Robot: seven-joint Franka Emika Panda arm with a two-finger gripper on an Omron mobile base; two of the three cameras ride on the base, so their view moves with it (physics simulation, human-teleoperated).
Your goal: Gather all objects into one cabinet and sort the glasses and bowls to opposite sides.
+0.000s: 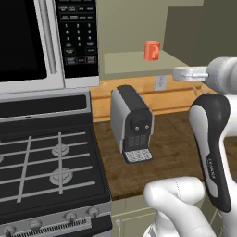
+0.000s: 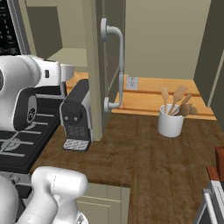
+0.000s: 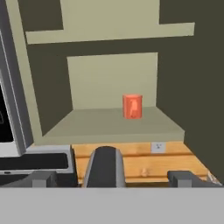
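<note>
Where the open cabinet (image 3: 113,127) shows its pale green lower shelf, the orange-red mug (image 3: 132,106) stands upright toward the back, alone on that shelf and well apart from either side wall (its handle faces the viewer in the hand view, and turns to the right in the left base view). The same mug (image 1: 152,50) sits above the wooden counter (image 1: 176,152) and behind the coffee machine (image 1: 132,122), which stands on the counter just right of the stove (image 1: 46,162). A microwave (image 1: 46,41) hangs over the stove, left of the cabinet opening. The cabinet door (image 2: 109,65) stands swung open, its long curved grey-white handle (image 2: 114,65) facing the right base camera. Further right on the counter a white crock of wooden utensils (image 2: 170,118) stands near the wall, with a wall socket (image 2: 132,82) between door and crock. The gripper (image 3: 113,177) is released, its finger tips (image 3: 186,178) spread wide and holding nothing, hanging level in front of the cabinet, above the coffee machine and well short of the mug.
</note>
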